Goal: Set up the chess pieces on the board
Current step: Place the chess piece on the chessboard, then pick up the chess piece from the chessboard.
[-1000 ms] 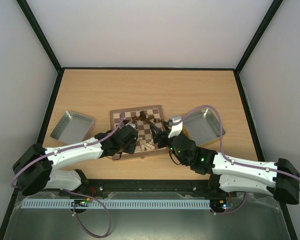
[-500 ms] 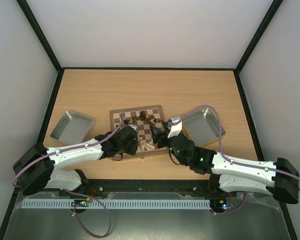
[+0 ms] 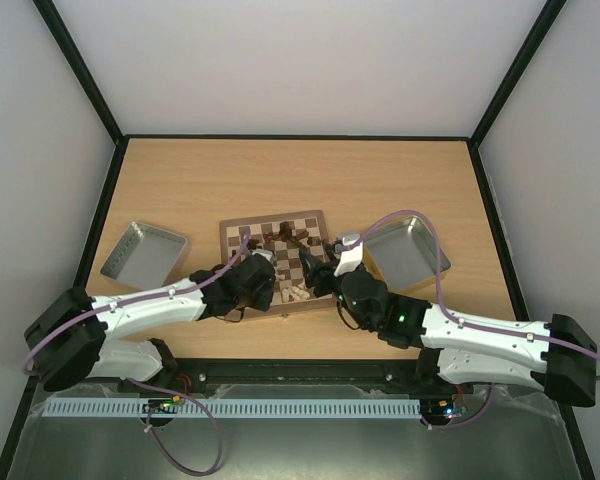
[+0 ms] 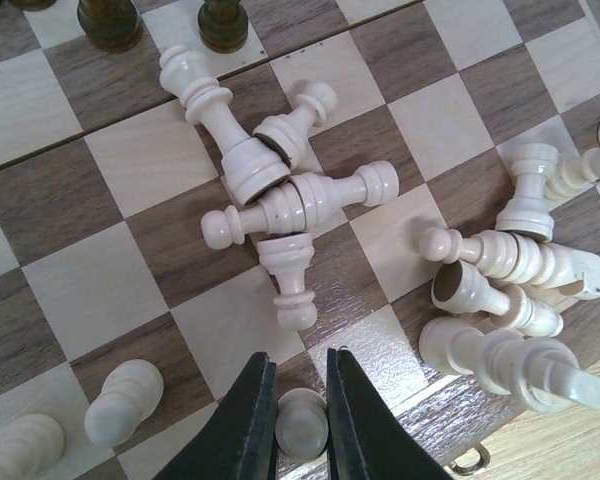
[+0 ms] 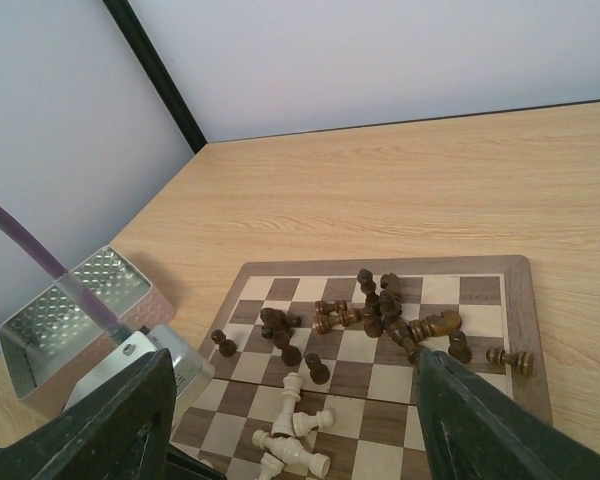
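Observation:
The board (image 3: pixel 235 232) lies mid-table with chess pieces scattered on it. In the left wrist view my left gripper (image 4: pixel 298 362) is shut on an upright cream pawn (image 4: pixel 302 428) over the board's (image 4: pixel 70 290) near row. Whether the pawn touches the board I cannot tell. Cream pieces (image 4: pixel 270 190) lie toppled just ahead of it, and another cream heap (image 4: pixel 510 290) lies to the right. Two cream pawns (image 4: pixel 125 400) stand to the left. My right gripper (image 5: pixel 292 360) hangs open and holds nothing above the board (image 5: pixel 380 268), facing toppled dark pieces (image 5: pixel 390 310).
A grey metal tray (image 3: pixel 143 252) sits left of the board and another tray (image 3: pixel 405 250) sits right of it. Both wrists, left gripper (image 3: pixel 263 275) and right gripper (image 3: pixel 315 272), crowd the board's near edge. A brass latch (image 4: pixel 467 462) shows on the board's front rim.
Both wrists have shifted slightly over the board's near edge. The left gripper stays shut on the pawn and the right stays open.

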Motion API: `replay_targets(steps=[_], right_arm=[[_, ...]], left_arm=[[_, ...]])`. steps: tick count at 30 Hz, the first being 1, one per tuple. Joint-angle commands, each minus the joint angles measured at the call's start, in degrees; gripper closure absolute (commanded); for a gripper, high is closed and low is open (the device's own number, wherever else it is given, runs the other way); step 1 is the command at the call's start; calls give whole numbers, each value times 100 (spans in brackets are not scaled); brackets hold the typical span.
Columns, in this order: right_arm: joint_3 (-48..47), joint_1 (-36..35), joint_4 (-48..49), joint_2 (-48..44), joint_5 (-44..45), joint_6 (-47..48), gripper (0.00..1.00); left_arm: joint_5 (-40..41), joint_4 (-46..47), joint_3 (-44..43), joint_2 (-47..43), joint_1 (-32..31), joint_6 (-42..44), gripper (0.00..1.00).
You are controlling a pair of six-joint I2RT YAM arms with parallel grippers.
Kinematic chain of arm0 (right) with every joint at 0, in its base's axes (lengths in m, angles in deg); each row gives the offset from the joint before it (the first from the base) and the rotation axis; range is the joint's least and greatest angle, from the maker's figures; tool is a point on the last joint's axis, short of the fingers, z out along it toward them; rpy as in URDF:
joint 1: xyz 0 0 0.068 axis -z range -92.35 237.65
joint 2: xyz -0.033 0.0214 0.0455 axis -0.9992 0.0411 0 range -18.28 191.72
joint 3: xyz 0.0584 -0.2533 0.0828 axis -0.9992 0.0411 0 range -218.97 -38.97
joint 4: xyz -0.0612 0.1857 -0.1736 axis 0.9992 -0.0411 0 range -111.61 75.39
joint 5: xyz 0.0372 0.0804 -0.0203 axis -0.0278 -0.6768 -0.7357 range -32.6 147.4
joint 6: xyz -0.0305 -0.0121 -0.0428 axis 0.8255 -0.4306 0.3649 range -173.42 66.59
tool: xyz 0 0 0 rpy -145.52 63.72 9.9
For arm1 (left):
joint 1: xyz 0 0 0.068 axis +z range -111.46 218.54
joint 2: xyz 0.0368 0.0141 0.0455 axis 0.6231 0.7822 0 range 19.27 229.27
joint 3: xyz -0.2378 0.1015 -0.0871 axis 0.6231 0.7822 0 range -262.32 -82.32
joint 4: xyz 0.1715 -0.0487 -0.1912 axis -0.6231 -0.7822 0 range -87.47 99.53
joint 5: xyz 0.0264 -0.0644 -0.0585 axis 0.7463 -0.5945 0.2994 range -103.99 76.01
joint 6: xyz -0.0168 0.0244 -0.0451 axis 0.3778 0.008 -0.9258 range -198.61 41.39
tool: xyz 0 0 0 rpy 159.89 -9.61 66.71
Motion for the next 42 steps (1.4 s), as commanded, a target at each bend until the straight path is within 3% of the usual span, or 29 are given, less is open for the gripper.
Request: replay_targets(steps=[1, 5, 16, 24, 30, 34, 38, 42], right_arm=[[30, 29, 104, 35, 180, -78, 36], [16, 29, 140, 76, 139, -69, 36], [-18, 29, 139, 66, 54, -166, 36], [-313, 29, -350, 110, -5, -493, 35], [-1499, 253, -2040, 1129, -424, -1429, 37], [-2114, 713, -2655, 1946, -1481, -1742, 41], [-2618, 872, -2926, 2751, -2096, -1631, 53], [-3256, 875, -3431, 3572, -2468, -1411, 63]], left_arm=[[135, -225, 151, -108, -43, -35, 90], [68, -214, 116, -129, -52, -16, 86], [86, -508, -193, -446, -48, -37, 58], [91, -648, -622, -671, 37, -147, 53], [181, -1088, -724, -1038, 738, -461, 53], [-180, -1215, -630, -1429, 1500, -507, 50], [-672, -1146, -419, -1797, 2235, -443, 49], [-874, -1022, -232, -2016, 2504, -346, 49]])
